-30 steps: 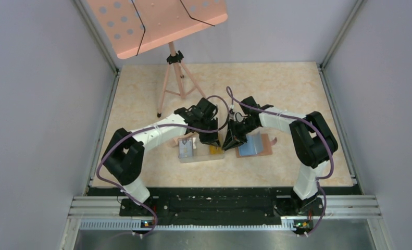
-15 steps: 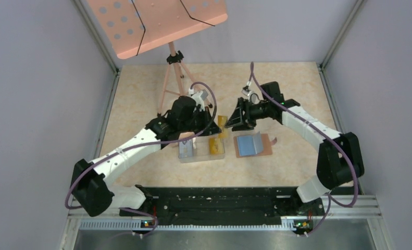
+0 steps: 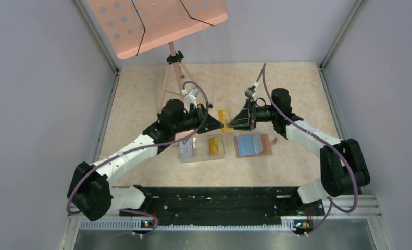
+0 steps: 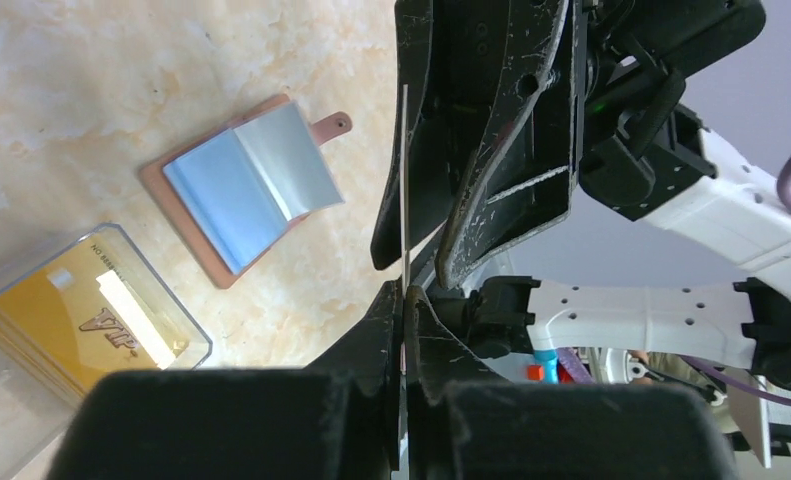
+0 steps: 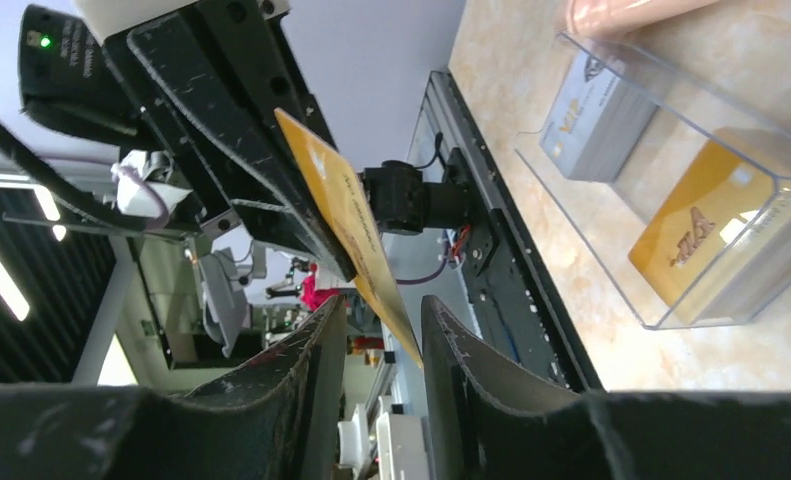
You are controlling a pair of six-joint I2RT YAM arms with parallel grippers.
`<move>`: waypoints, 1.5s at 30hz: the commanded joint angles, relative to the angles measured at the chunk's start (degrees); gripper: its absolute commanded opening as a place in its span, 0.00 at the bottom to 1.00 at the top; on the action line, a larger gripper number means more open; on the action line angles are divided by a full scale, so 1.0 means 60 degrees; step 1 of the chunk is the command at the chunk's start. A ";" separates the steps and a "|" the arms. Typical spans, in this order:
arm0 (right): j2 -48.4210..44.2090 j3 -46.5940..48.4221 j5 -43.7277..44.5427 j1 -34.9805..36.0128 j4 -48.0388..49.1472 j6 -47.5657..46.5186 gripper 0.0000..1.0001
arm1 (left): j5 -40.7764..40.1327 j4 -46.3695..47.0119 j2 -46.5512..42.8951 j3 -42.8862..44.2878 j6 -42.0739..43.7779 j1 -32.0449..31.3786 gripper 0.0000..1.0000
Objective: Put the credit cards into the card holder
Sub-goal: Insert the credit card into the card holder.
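Above the worktop (image 3: 282, 86), a yellow credit card (image 3: 224, 115) hangs clamped in the left pincer (image 4: 405, 305), its free end between the right pincer's (image 5: 379, 325) parted jaws. Below, the card holder (image 3: 253, 145) lies open and more cards (image 3: 215, 145) wait in the clear box (image 3: 202, 158), so by my reckoning most of the job remains.

Left gripper (image 3: 218, 125) and right gripper (image 3: 232, 123) faced tip to tip mid-air, yellow card (image 5: 346, 215) between right fingers (image 5: 291, 420). Stand tripod (image 3: 175, 56) stood just behind left arm (image 3: 141, 146). Card holder (image 3: 253, 144) below lay uncovered.
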 commanded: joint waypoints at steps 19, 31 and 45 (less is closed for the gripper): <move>0.0116 -0.0816 -0.0025 -0.0154 0.4555 0.2696 0.00 | 0.0516 -0.0500 0.0736 0.0518 0.0227 0.0199 0.39; -0.0568 0.0423 0.3424 -0.1567 -0.6103 -0.3960 0.00 | -0.0193 -0.2687 0.3600 0.2548 -0.0138 -0.0082 0.51; 0.0618 0.0121 0.5401 -0.1581 -0.7195 -0.5413 0.00 | -0.0665 -0.5430 0.6180 0.4939 0.0956 -0.0848 0.48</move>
